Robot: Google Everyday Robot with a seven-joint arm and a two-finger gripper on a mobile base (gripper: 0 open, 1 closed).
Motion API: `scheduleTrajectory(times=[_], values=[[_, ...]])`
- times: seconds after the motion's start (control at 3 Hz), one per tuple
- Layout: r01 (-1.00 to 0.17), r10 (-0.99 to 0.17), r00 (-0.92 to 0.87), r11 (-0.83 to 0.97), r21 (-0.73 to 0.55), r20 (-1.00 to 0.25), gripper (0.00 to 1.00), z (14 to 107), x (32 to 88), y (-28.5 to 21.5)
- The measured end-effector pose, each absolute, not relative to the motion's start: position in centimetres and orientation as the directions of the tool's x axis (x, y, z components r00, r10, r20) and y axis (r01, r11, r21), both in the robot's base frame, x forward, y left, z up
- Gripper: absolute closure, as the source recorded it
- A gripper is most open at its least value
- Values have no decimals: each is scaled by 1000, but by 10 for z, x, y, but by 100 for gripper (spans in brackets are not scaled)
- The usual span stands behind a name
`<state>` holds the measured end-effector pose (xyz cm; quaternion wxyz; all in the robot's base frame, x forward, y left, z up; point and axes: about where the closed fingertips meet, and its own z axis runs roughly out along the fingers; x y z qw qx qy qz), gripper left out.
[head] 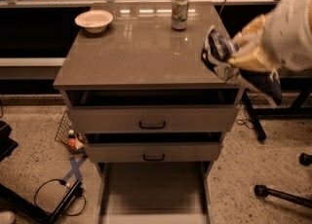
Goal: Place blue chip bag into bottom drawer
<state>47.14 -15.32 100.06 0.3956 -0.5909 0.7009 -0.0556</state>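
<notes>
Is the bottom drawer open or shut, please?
Open: the bottom drawer is pulled out, floor showing. The hand holds the blue chip bag at the cabinet's right.

The blue chip bag (218,55), crumpled dark-blue foil with white markings, hung tilted at about 3 o'clock in the view, over the right edge of the table (141,47). The hand (238,58) pinched it from its right side. The bottom drawer (153,191), a wide shallow grey-beige tray, stood pulled out at 6 o'clock, its flat floor showing.
</notes>
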Motion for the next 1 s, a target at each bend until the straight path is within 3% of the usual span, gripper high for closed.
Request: scheduleTrajectory(times=[1.0], values=[[-813,-851,-27,324,-484,-524,100,960,465,-153]])
